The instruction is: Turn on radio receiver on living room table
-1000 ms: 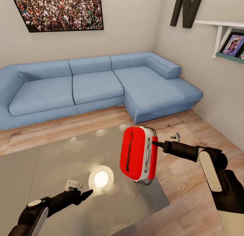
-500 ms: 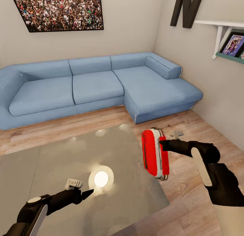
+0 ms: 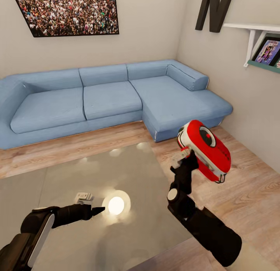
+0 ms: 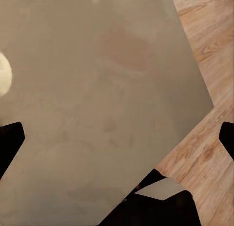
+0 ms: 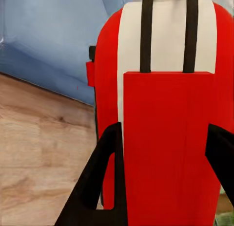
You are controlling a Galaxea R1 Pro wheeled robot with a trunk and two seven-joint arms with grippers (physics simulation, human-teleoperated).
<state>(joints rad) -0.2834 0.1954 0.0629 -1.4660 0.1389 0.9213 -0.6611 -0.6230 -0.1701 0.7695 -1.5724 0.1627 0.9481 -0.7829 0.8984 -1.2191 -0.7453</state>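
The right gripper (image 3: 190, 156) grips the radio receiver (image 3: 206, 149) aloft; the dial must next be pressed, probably by the open left gripper (image 3: 95, 210).

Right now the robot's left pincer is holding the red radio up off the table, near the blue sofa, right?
Not the left: the right pincer holds the radio up off the table, as the head view shows. The left pincer hovers empty over the tabletop.

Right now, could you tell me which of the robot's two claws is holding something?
The right claw: it grips the bright red rounded radio receiver raised above the wood floor, whereas the left claw hangs open over the glossy grey table.
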